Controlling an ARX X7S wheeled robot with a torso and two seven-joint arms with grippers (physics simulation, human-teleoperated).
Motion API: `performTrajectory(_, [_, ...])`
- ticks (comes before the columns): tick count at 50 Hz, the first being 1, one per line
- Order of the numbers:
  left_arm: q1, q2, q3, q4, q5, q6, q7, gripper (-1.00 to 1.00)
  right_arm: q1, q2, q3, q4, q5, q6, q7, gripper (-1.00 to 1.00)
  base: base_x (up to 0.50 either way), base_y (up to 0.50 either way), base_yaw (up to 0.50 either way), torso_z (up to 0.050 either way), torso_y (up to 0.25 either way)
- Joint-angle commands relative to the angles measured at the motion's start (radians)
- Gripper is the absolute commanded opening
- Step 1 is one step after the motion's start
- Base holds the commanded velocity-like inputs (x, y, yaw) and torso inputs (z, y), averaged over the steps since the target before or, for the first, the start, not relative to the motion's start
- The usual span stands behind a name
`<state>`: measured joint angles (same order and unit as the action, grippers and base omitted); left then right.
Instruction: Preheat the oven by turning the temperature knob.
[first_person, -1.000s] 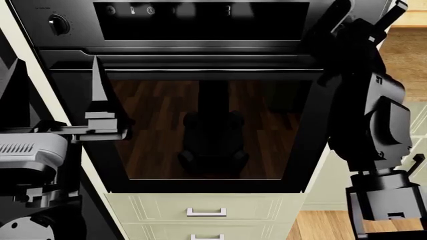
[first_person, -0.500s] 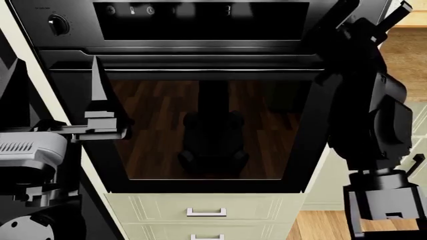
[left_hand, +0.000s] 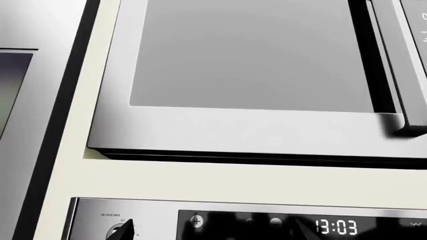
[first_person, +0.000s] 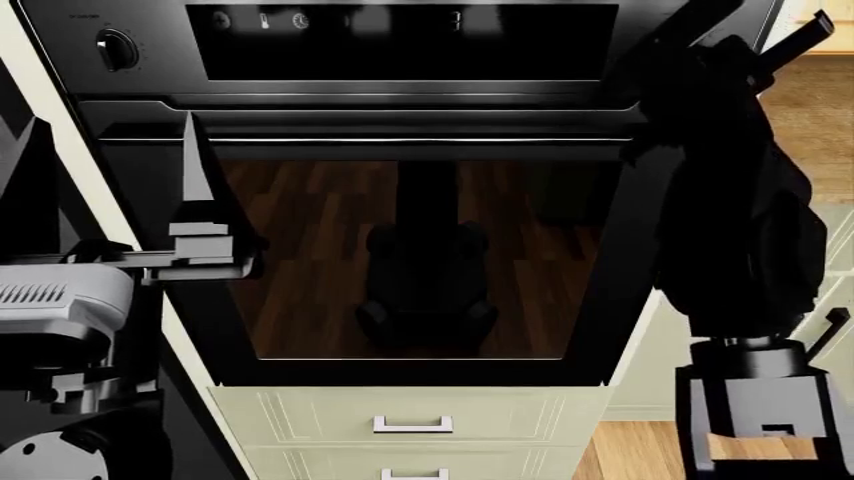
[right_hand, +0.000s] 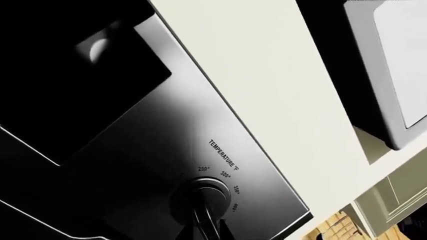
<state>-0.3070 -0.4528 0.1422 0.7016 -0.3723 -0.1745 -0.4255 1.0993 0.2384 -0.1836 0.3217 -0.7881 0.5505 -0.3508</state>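
Two arms flank the oven (first_person: 414, 250) in the head view. At the left, the left gripper (first_person: 200, 215) points upward beside the glass door, its jaws' state impossible to tell. Farther right, the temperature knob (right_hand: 200, 197) sits at the oven's upper right corner under the "TEMPERATURE °F" label, with the right gripper (right_hand: 208, 225) closed on it.

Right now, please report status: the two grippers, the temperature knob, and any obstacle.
Right gripper at the temperature knob, fingertips around it, closure unclear. Left gripper open, idle beside the oven door. Nothing blocking the knob.
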Motion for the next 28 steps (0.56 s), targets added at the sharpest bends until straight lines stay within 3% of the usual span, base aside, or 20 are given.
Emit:
performTrajectory(1, [-0.001,-0.002,0.003,0.001,0.001,-0.001,-0.003,1.0,0.003,-0.025,0.018,-0.016,0.054,0.01,0.0,-1.0,0.0,0.0,0.0,0.0,0.01])
performTrajectory(28, [-0.002,-0.008,0.005,0.001,-0.004,-0.002,-0.008,1.0,0.025,-0.054,0.08,-0.01,0.125,0.045,0.009,-1.0,0.0,0.0,0.0,0.0,0.0])
